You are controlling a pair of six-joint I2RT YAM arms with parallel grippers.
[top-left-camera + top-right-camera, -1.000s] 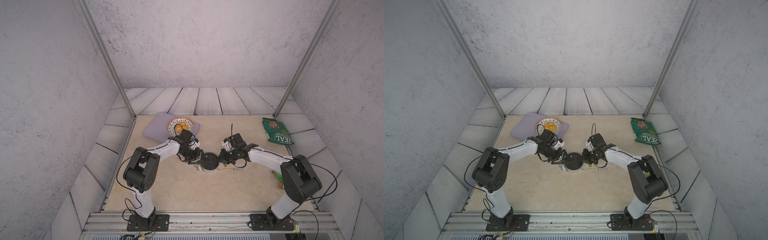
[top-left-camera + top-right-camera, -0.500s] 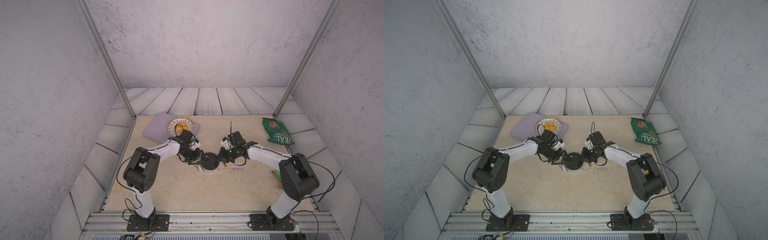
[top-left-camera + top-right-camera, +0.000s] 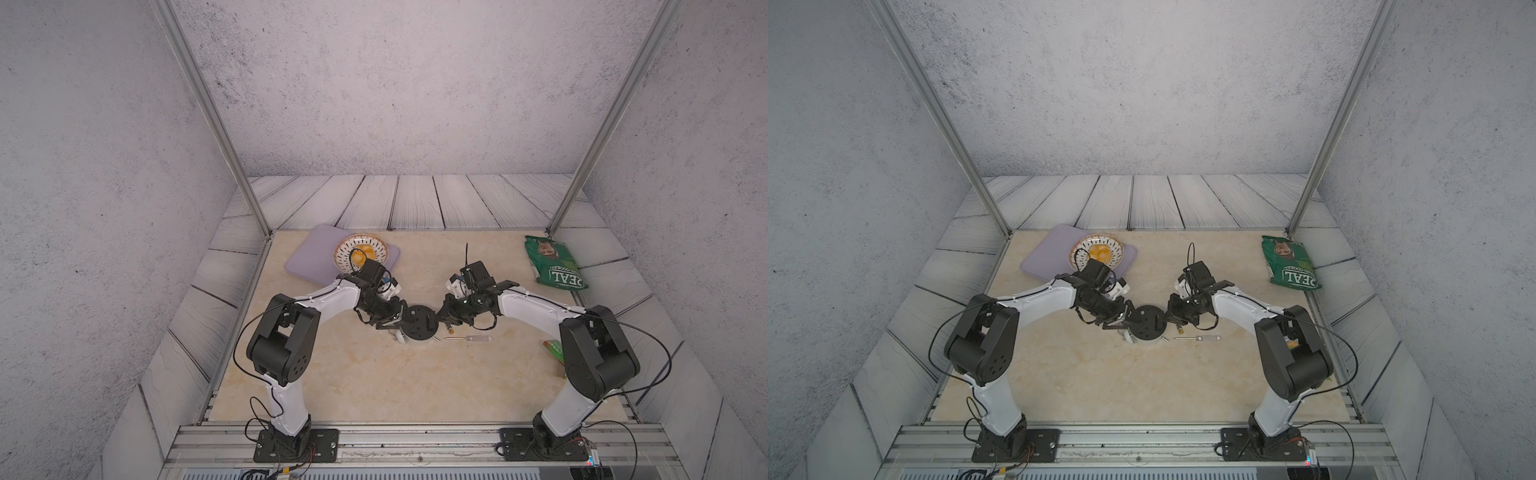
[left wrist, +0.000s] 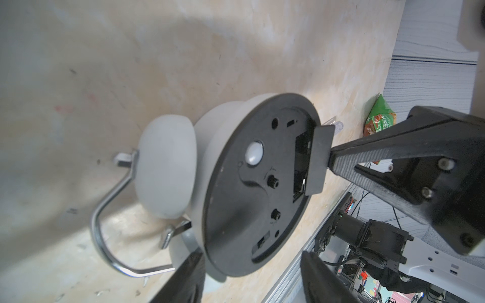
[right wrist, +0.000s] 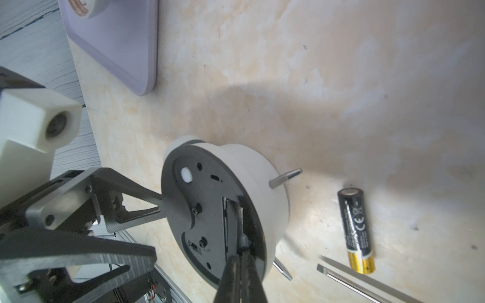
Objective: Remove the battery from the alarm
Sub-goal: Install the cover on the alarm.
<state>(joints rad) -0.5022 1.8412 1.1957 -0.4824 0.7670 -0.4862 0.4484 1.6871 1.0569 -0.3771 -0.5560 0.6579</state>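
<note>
The battery lies loose near the table's middle, just beside the face-down alarm. The right claw, pinched shut, pokes its open compartment. The left claw gapes across the rim. A careless pull-back might set that battery rolling.

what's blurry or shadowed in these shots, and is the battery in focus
Right wrist view: the battery is sharp, print legible; the right tool up close is soft; a broad shadow dims the table. Left wrist view: the alarm is crisp, the left tool blurred at the frame edge. In both top views: even light, posts splayed by the wide lens.
</note>
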